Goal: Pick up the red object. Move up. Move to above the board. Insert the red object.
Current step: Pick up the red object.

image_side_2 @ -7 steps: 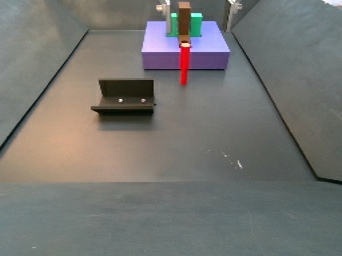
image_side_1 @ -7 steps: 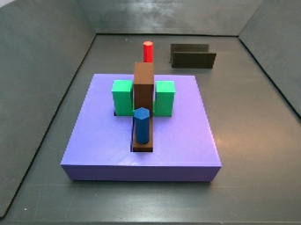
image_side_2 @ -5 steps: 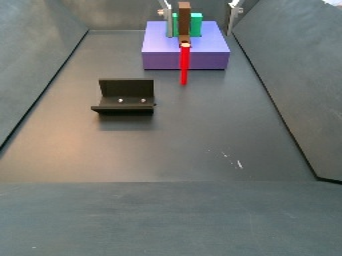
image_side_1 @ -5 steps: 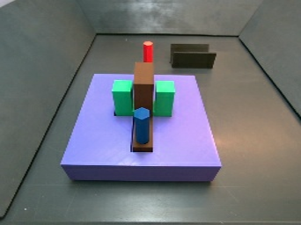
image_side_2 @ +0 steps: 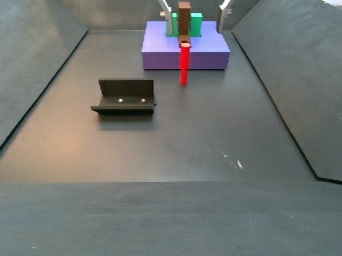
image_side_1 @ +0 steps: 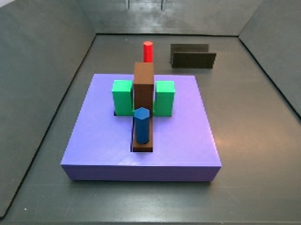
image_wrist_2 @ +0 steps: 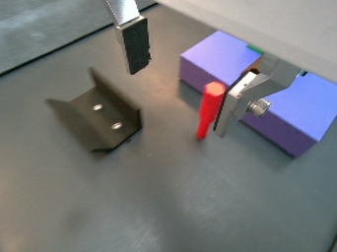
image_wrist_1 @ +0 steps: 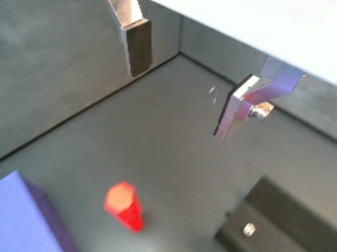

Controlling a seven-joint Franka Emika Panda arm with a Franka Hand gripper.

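Note:
The red object (image_side_2: 183,62) is a thin red peg standing upright on the dark floor just beside the board (image_side_2: 201,55). It also shows in the side view (image_side_1: 147,51) behind the board (image_side_1: 177,132), and in both wrist views (image_wrist_1: 125,205) (image_wrist_2: 207,110). The board is a lavender slab with a brown bar (image_side_1: 143,92), two green blocks and a blue peg (image_side_1: 141,125). My gripper (image_wrist_2: 182,96) is open and empty, high above the floor near the red peg. Only its fingertips show at the top edge of a side view (image_side_2: 194,6). It also appears in the wrist view (image_wrist_1: 184,89).
The dark U-shaped fixture (image_side_2: 124,96) stands on the floor away from the board, and also shows in the side view (image_side_1: 193,56) and in both wrist views (image_wrist_2: 95,110) (image_wrist_1: 283,221). Grey walls enclose the floor on all sides.
The fingertips at the top of the side view have shifted slightly down. The red peg, board and fixture have not moved.

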